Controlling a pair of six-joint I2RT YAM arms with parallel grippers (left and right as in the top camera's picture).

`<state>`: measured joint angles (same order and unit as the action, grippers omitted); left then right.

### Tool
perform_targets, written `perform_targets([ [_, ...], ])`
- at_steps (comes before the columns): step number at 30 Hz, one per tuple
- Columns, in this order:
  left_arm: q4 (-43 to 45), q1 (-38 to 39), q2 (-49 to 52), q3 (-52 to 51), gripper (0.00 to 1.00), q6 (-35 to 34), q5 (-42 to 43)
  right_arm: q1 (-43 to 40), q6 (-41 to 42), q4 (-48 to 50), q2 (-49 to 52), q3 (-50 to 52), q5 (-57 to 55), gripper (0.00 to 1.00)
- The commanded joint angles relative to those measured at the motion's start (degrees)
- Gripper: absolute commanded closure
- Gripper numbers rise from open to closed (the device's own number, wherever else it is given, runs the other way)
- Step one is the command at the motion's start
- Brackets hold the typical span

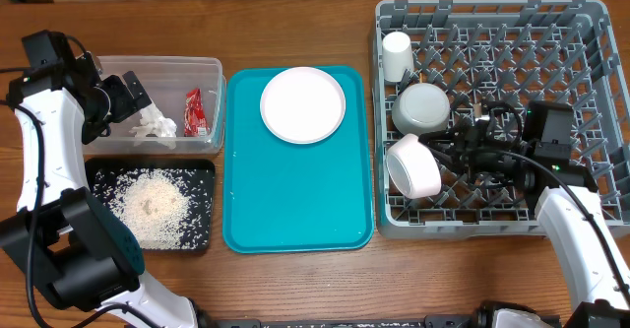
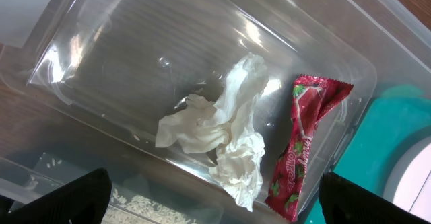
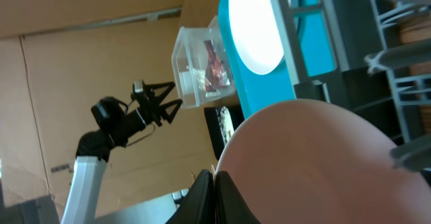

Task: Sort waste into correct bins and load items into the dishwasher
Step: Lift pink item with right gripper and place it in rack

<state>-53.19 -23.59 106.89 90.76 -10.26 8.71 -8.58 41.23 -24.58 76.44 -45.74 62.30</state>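
My left gripper (image 1: 126, 94) hung open over the binned tissue (image 2: 225, 133) and wrapper (image 2: 303, 143). My right gripper (image 1: 463, 151) was closed on the pinkish bowl's rim, setting it in the rack. Next, I judged, the plate (image 1: 302, 103) needed loading.

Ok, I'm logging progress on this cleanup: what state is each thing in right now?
Clear tub: holds crumpled tissue and red wrapper.
Black tray: holds loose rice.
White plate: empty, flat on teal tray.
White cup: in dish rack.
Grey bowl: on edge in rack.
Pinkish bowl: in right claw, being set in rack.
Left claw: open, over tub.
Right claw: shut, holding pinkish bowl.
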Motion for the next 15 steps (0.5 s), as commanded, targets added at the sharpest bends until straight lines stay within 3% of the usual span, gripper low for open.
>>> perform_targets([
  [1, -0.11, 0.74, -1.92, 0.9, 0.0, 1.07, -0.33, -2.05, 1.01, 0.11, -0.46, 0.68, -1.2, 0.96],
  [6, -0.11, 0.74, -1.92, 0.9, 0.0, 1.07, -0.35, -7.3, 0.98, 2.23, -0.46, 0.68, -1.42, 0.94],
  [8, -0.11, 0.74, -1.92, 0.9, 0.0, 1.07, -0.33, -8.96, 0.98, 3.8, -0.46, 0.66, -1.42, 0.84],
  [9, -0.11, 0.74, -1.92, 0.9, 0.0, 1.07, -0.33, -9.53, 0.96, 4.57, -0.46, 0.68, -1.42, 0.76],
  [11, -0.11, 0.74, -1.92, 0.9, 0.0, 1.07, -0.33, -10.67, 0.79, 6.29, -0.46, 0.68, -1.62, 0.16],
  [12, -0.11, 0.74, -1.92, 0.9, 0.0, 1.07, -0.33, -10.95, 0.76, 6.6, -0.46, 0.66, -1.99, 0.0],
  [15, -0.11, 0.74, -1.92, 0.9, 0.0, 1.07, -0.35, -10.99, 0.13, 6.49, -0.46, 0.68, -3.52, 0.0],
])
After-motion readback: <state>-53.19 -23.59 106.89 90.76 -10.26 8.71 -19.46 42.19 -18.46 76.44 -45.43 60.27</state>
